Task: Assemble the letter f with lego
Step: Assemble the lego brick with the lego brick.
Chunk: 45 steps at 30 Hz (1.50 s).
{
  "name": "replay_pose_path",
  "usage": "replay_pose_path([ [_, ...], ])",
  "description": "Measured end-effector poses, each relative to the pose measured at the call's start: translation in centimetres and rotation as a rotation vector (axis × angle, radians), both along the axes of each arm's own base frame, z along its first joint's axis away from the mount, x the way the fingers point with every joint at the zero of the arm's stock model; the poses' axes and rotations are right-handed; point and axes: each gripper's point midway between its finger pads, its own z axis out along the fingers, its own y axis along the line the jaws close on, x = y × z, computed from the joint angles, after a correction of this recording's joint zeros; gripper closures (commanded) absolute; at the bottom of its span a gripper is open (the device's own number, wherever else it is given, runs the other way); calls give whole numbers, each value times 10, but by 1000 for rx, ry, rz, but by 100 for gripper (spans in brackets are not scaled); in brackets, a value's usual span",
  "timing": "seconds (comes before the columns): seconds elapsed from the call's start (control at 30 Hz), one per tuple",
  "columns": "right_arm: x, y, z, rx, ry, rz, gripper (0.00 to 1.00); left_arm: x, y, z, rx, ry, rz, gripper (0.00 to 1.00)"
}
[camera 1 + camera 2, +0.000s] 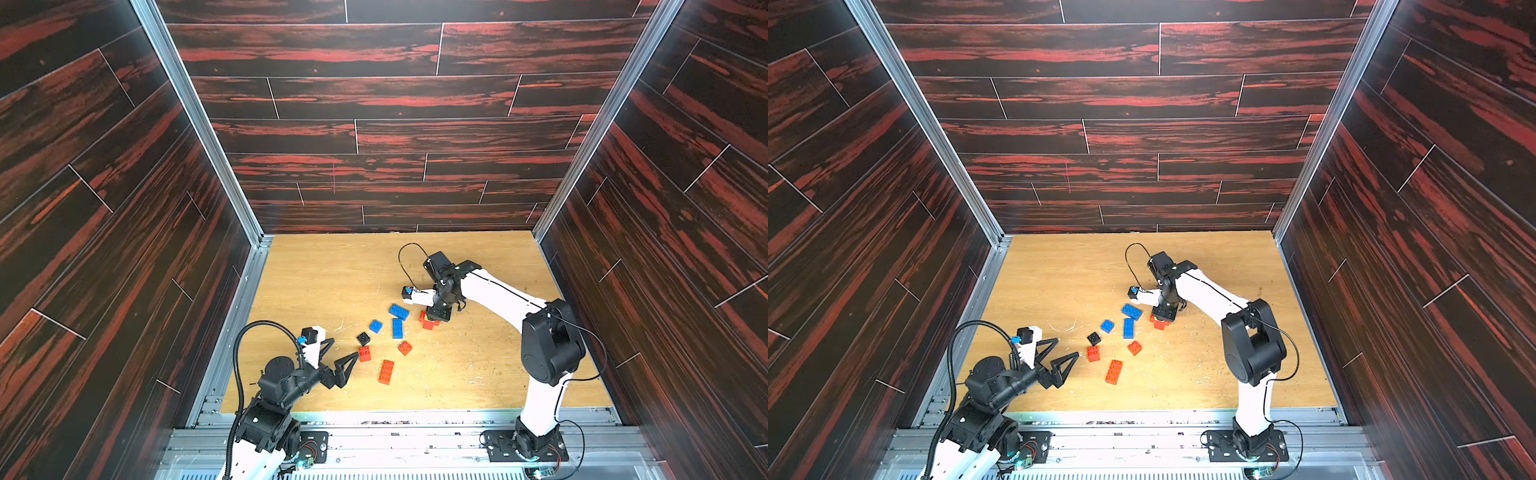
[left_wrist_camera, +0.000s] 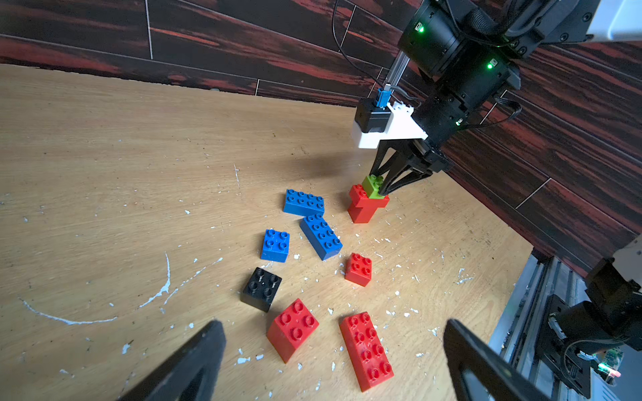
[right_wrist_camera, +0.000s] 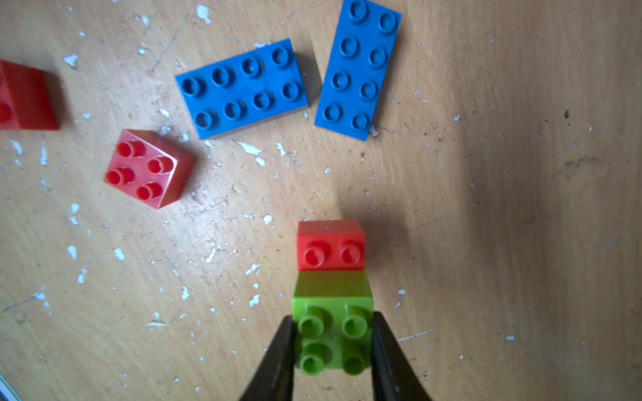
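green brick (image 3: 332, 312): light, rigid, slick; pinch flat sides
right fingers (image 3: 278, 357): clamped on it
left fingers (image 2: 194, 364): apart, at its 8 o'clock

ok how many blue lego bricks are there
3. One oblong blue plastic brick by the red-and-green stack, a second oblong blue brick beside it, a square blue brick next to the black square brick. None seems hidden.

Sitting studs-up on the middle of a red crossbrick (image 2: 359, 198), itself capping a red base brick (image 2: 361, 216) near the worktop's middle: lime green brick (image 3: 331, 333). Lying loose, studs-up, trailing toward the front-left corner: blue oblong (image 2: 304, 202) just beside second blue oblong (image 2: 321, 236), blue square (image 2: 275, 244), black square (image 2: 261, 288), small red square (image 2: 358, 269), nearer red square (image 2: 293, 328), red oblong (image 2: 366, 350).
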Motion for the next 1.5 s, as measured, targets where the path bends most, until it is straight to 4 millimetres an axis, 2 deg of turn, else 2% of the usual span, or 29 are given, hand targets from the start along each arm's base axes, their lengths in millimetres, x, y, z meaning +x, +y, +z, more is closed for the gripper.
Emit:
replay_pose_path([
  [0.63, -1, 0, 0, 35, -15, -6, 75, 0, 0, 0, 0, 0, 0, 0],
  [1.5, -1, 0, 2, 34, -5, -13, 65, 0, 0, 0, 0, -1, 0, 0],
])
